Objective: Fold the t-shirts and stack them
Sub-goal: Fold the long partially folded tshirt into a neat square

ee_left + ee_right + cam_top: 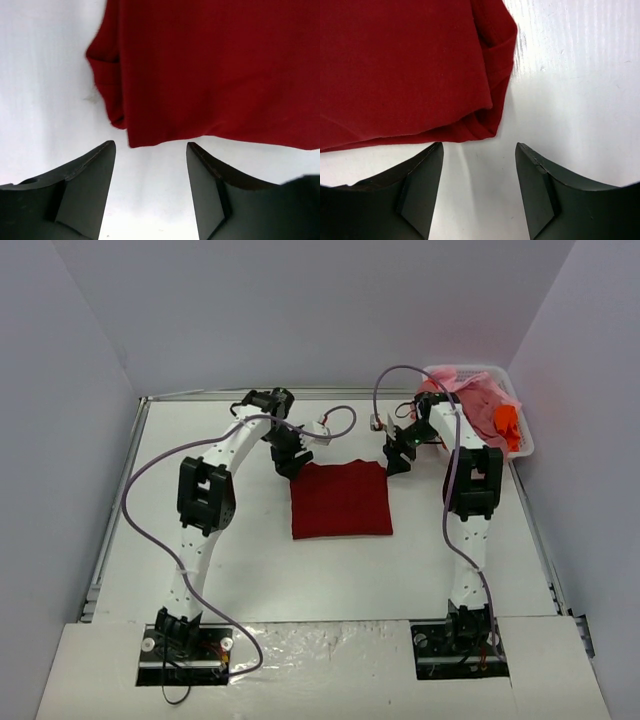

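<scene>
left claw (150, 143) apart; right claw (479, 144) apart | dark red t-shirt (340, 498) folded flat

The left arm (205, 495) reaches forward and bends inward at the wrist, the left gripper (150, 145) tipped downward, jaws standing apart; the right arm (472, 485) mirrors it, the right gripper (479, 145) also tipped downward, jaws apart; the two grippers sit well apart
</scene>
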You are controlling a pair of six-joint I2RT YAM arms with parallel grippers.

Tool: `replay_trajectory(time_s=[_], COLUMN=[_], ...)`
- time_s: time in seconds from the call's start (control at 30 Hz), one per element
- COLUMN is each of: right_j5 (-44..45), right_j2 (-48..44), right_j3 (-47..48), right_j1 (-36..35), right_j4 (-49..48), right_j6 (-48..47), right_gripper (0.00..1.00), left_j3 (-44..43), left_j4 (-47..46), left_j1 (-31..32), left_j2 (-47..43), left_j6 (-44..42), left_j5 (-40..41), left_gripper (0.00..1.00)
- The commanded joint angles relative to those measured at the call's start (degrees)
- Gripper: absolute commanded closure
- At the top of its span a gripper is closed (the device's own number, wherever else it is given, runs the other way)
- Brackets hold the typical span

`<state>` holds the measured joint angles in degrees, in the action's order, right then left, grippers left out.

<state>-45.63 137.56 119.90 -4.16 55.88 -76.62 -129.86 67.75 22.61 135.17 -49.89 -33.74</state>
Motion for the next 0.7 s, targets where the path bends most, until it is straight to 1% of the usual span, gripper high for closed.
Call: replay_trajectory(time_s=[0.0, 0.1, 0.13, 0.17, 0.2, 0.23, 0.27, 0.3, 0.33, 0.37, 0.4, 0.43, 0.47, 0.5, 0.53, 0.57, 0.6, 0.63, 0.67], right_j5=[-1.8, -1.6, -1.4, -1.3, -1.3, -1.2, -1.0, -0.5, 0.2, 1.3, 3.0, 9.4, 14.9, 21.4, 33.0, 38.0, 41.9, 47.0, 48.2], right_j2=[-5.8, -12.3, -14.2, -16.4, -20.5, -22.5, -26.9, -29.1, -31.4, -36.5, -39.4, -42.3, -48.4, -51.0, -52.6, -53.6, -53.7, -53.3, -52.6], right_j3=[0.6, -6.0, -9.9, -11.9, -14.1, -18.1, -20.2, -22.3, -24.7, -29.8, -32.7, -39.4, -43.1, -46.3, -48.8, -50.1, -50.2, -49.8, -49.2], right_j1=[-0.7, -0.6, -0.5, -0.6, -0.6, -0.6, -0.7, -0.8, -0.9, -1.8, -2.7, -4.0, -7.9, -10.2, -12.6, -14.7, -17.6, -18.1, -18.3], right_j4=[2.1, 0.6, 0.0, -0.2, -0.4, -0.9, -1.6, -2.6, -5.9, -8.2, -11.2, -19.3, -24.6, -29.9, -35.3, -36.1, -36.2, -35.5, -34.8], right_j6=[1.6, 2.0, 2.0, 2.0, 2.0, 2.1, 2.4, 3.0, 5.8, 7.8, 10.0, 16.0, 20.8, 25.8, 31.2, 33.8, 36.7, 40.0, 44.0], right_gripper=[0.44, 0.44, 0.43, 0.43, 0.43, 0.44, 0.44, 0.45, 0.48, 0.50, 0.51, 0.52, 0.52, 0.54, 0.58, 0.59, 0.62, 0.74, 0.78], left_j3=[-2.8, 2.1, 4.1, 6.5, 12.6, 16.2, 20.0, 24.0, 31.6, 35.1, 38.2, 43.5, 45.4, 46.8, 47.9, 49.9, 50.8, 52.3, 55.6], left_j4=[-3.6, -4.8, -5.2, -6.0, -8.7, -10.8, -13.1, -18.6, -21.3, -23.3, -27.2, -28.8, -29.7, -29.7, -29.3, -28.8, -28.5, -29.5, -30.6], left_j1=[-1.0, -1.1, -1.3, -1.3, -1.4, -1.8, -2.0, -2.2, -2.6, -2.7, -3.0, -3.5, -3.9, -4.2, -4.2, -4.2, -4.3, -4.3, -4.3], left_j2=[-3.8, -8.0, -10.8, -12.5, -16.7, -19.1, -21.5, -24.3, -29.5, -31.9, -34.4, -38.7, -40.3, -42.9, -43.9, -44.7, -46.8, -48.2, -49.6], left_j6=[2.2, 3.5, 4.6, 5.5, 6.5, 9.1, 10.6, 12.3, 15.0, 16.1, 17.3, 20.2, 21.7, 22.6, 24.9, 25.9, 26.8, 29.1, 29.8], left_j5=[2.1, 2.8, 2.6, 2.4, 2.0, 1.8, 1.8, 2.4, 5.0, 6.4, 8.1, 11.8, 13.1, 14.2, 15.6, 18.1, 18.9, 20.3, 22.5], left_gripper=[0.42, 0.40, 0.39, 0.31, 0.31, 0.30, 0.29, 0.26, 0.14, 0.08, 0.03, 0.06, 0.06, 0.06, 0.06, 0.06, 0.06, 0.06, 0.06])
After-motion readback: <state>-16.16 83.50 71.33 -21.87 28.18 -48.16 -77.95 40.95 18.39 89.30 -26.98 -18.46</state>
